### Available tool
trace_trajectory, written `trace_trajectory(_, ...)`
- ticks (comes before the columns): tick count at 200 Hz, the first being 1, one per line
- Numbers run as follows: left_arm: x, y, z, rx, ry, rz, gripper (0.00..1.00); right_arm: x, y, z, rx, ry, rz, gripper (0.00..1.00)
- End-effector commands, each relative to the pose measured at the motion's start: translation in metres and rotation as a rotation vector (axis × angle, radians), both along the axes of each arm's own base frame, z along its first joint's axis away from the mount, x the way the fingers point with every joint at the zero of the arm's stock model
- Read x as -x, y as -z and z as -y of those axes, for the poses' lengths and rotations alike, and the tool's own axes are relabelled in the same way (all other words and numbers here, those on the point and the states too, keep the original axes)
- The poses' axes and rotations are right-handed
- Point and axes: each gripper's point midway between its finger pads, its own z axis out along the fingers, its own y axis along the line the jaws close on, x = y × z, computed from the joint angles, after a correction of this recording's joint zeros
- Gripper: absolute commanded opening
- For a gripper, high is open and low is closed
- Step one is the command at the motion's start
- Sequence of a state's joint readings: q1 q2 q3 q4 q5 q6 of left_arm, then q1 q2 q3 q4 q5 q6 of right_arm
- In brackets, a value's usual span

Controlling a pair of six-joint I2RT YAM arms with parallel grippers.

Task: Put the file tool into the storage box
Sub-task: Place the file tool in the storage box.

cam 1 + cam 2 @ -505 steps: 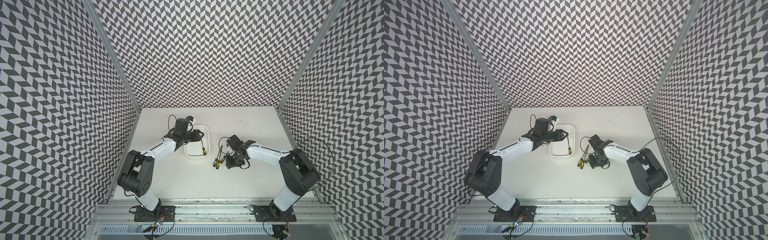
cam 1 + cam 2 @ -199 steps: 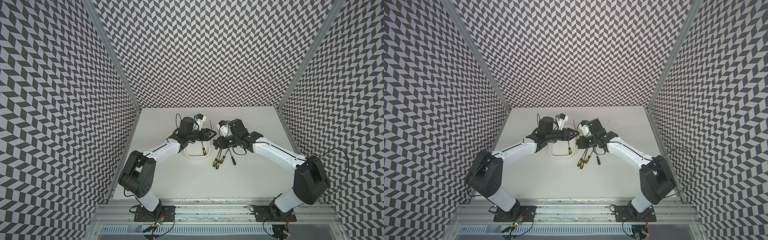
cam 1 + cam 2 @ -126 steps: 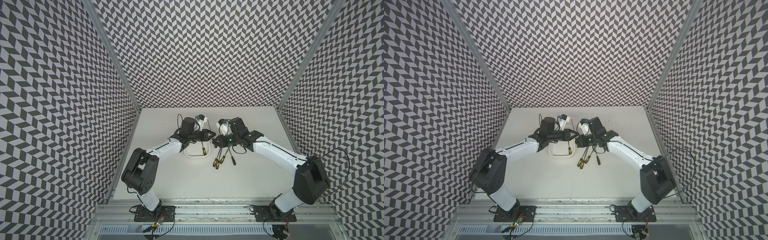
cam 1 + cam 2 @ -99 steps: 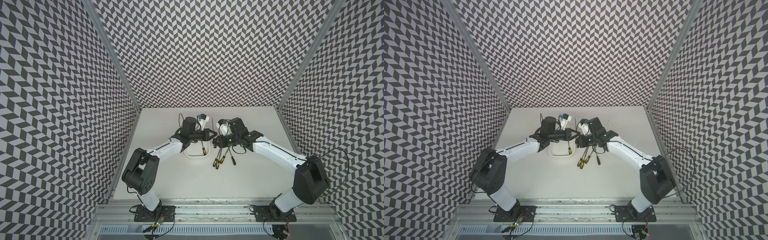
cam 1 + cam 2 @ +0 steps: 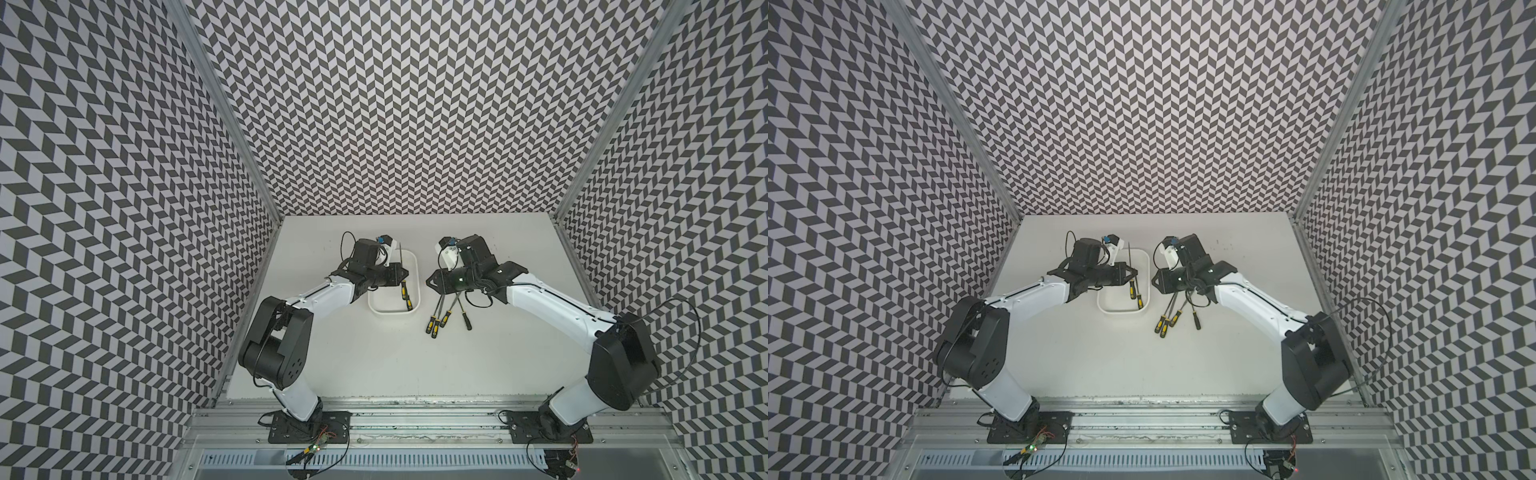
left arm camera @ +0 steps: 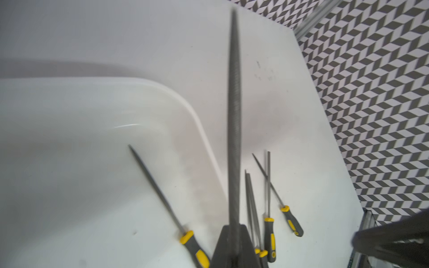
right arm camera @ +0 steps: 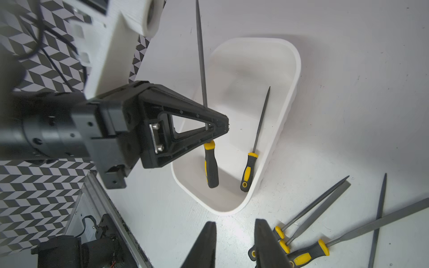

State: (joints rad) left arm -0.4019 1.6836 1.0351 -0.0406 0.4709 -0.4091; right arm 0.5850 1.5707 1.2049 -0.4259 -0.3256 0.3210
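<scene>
Table (image 5: 374, 353) is shared by both arms, white box (image 7: 294, 69) sat in the middle. Left gripper (image 7: 221, 130) is clamped on a file (image 7: 200, 58), held over the box. Right gripper (image 7: 235, 224) is spread, nothing pinched. A second file (image 7: 261, 120) is laid inside, loose files (image 5: 440, 316) scattered just beside.

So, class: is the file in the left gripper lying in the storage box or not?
Not lying in it. The left gripper is shut on the file, handle over the storage box, tip past its rim.
</scene>
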Motion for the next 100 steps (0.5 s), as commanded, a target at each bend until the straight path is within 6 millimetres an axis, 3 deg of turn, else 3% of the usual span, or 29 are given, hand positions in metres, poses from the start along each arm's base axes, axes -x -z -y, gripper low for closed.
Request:
trace_trajectory(1,0.0,0.013,-0.003,-0.044,-0.001,-0.01,0.03,-0.006,-0.016,0.001,-0.015,0.01,0.058,0.32)
trace_trajectory(64,0.001,0.063,-0.006,-0.134,-0.007,-0.133,0.06,-0.008,-0.017,0.011,-0.002,0.036,0.06,0.31)
trace_trajectory(100,0.0,0.07,-0.009,-0.146,-0.032,-0.16,0.13,-0.011,-0.023,0.016,-0.01,0.049,0.073,0.31)
